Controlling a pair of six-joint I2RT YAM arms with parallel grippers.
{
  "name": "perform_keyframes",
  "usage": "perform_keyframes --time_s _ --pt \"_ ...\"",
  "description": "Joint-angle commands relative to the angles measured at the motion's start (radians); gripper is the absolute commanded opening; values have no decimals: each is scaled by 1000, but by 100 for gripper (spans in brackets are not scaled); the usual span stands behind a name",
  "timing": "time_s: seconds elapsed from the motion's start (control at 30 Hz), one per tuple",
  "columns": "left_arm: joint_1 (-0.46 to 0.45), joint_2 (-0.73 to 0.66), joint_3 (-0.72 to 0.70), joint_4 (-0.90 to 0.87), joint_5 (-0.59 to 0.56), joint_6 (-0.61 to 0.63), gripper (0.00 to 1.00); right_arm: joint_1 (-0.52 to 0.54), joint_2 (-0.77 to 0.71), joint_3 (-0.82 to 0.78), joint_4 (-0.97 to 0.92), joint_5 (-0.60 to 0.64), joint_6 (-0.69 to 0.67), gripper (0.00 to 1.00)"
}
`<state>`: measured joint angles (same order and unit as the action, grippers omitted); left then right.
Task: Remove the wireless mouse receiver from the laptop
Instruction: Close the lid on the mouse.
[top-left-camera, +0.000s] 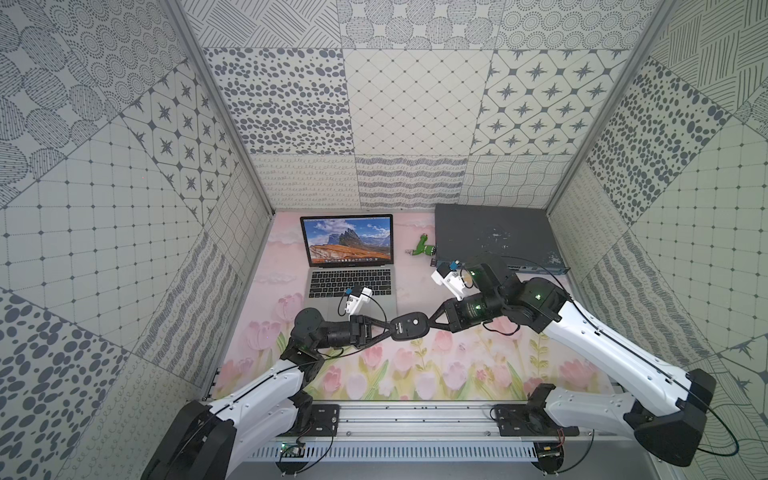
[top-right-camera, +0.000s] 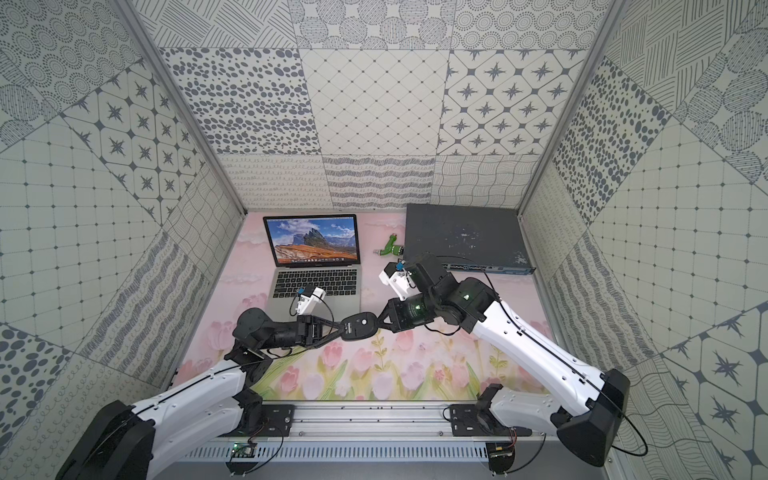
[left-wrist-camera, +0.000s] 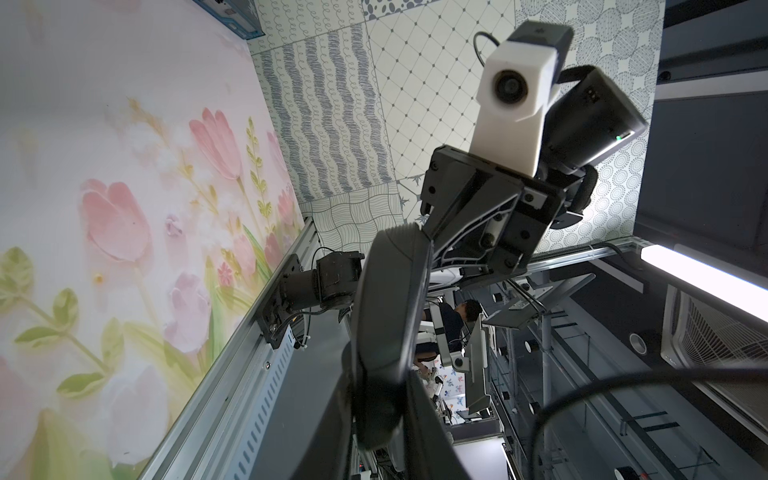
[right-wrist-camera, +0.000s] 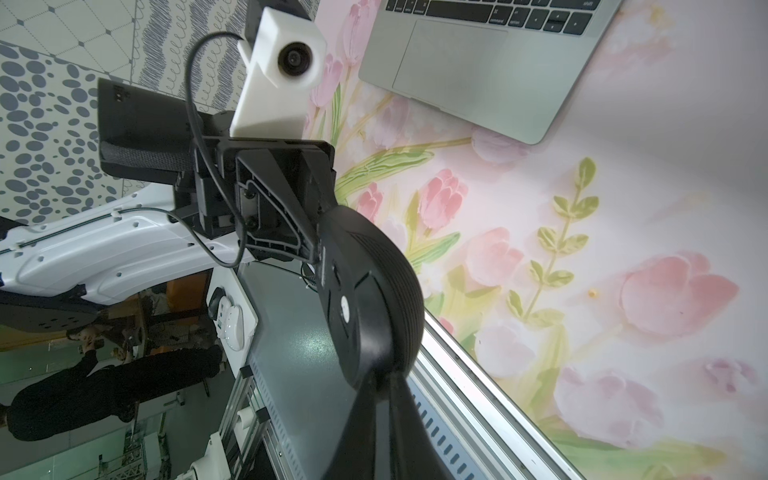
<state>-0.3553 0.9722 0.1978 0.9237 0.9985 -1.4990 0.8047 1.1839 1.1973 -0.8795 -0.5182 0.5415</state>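
Catching ribbed edge of mouse (right-wrist-camera: 390, 291) from right wrist | we see left gripper (top-left-camera: 392, 328), right gripper (top-left-camera: 429, 322) clamping mouse | laptop (top-left-camera: 328, 284) just beyond.

Key legends on the laptop (right-wrist-camera: 540, 83) keyboard read "command" and "shift" in the right wrist view, the only lettering legible here. A wordmark under its screen and a line of print on the black mouse (top-left-camera: 409, 328) show in both top views, perhaps brand names, too small to read.
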Motion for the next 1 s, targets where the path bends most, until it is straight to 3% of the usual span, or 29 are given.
perform_keyframes --time_s 0.0,0.97 --pt "1 1 0 93 25 15 2 23 29 21 31 -2 -15 11" --pt "1 15 -1 171 21 -18 2 77 108 12 77 -4 -12 11"
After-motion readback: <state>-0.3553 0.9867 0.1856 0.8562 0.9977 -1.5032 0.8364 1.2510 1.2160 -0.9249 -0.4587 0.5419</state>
